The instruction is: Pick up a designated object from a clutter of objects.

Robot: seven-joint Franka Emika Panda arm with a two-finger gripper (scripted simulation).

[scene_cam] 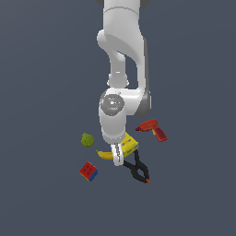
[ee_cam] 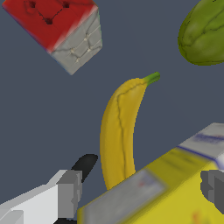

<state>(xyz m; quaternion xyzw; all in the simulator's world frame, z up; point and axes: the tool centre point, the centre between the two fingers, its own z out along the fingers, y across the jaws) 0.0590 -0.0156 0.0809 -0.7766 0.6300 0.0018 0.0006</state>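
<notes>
The white arm reaches down over the dark worktop into the clutter. Its claw hangs low above the yellow box with its fingers spread wide and nothing between them. The red drill lies toward the exterior view's right, the black clamp just beside the box. The banana lies flat on the worktop, one end hidden by the box, between the cube and the green ball.
</notes>
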